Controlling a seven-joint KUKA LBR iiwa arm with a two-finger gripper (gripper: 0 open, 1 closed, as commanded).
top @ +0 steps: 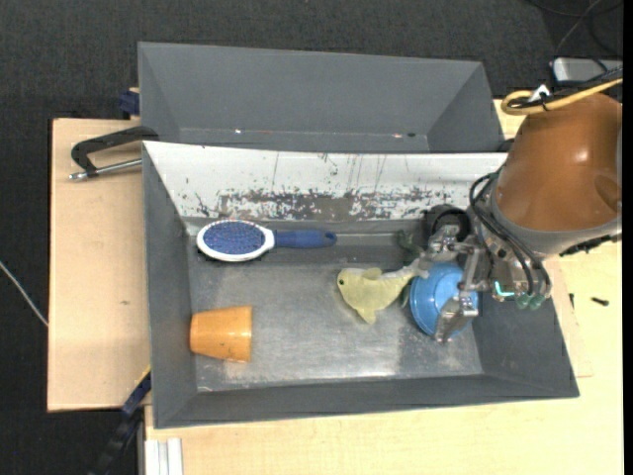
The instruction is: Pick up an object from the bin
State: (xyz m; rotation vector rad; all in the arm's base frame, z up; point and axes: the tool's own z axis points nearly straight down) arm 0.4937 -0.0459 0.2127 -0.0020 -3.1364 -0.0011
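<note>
Camera view: hand (447, 290) low at blue round dish (427, 305), right side of bin (297, 389), beside yellowish toy fish; probably placed to grasp; opening impossible to tell.

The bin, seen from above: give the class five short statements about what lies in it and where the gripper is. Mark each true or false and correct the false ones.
1. The orange cup lies in the lower left part of the bin. True.
2. The brush touches the cup. False: it lies along the back wall, apart from the cup.
3. The gripper is at the blue bowl on the bin's right side. True.
4. The yellow toy fish lies in the far left corner. False: it lies near the middle, just left of the bowl.
5. The brush has a red handle. False: the handle is blue.
</note>
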